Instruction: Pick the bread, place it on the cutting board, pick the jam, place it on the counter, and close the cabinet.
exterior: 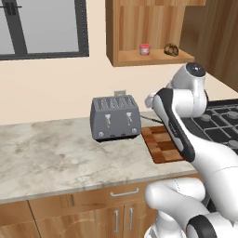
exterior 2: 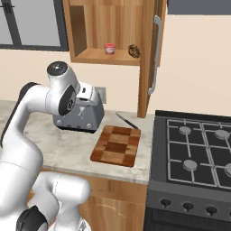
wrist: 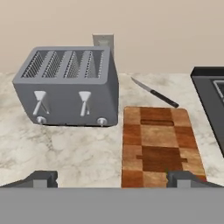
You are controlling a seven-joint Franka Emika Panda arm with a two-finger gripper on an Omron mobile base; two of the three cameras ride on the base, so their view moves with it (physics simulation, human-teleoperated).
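Hand view gives us our gripper (wrist: pixel 111 179) with its two fingertips spread wide and nothing between them, looking down at the counter (wrist: pixel 65 148). The cutting board (wrist: pixel 157 144) lies bare at about 1 o'clock from the tips, just beside the grey toaster (wrist: pixel 70 85), which sits at 11 o'clock; a knife (wrist: pixel 154 92) rests beyond the board's far edge.

We judge that the first step, picking the bread, has not begun. In the right base view the bread (exterior 2: pixel 133 50) sits on the shelf of the open cabinet (exterior 2: pixel 146 54), at 3 o'clock from the jam (exterior 2: pixel 109 48) and near it. Both stand high above the counter, well apart from our hand, which hangs near the toaster.

Our next move calls for lifting the arm towards 12 o'clock, levelling the hand with the shelf, and reaching in between the jam and the open door without knocking the jar. The bread is lumpy, so we would centre the fingers on it before pressing them together.
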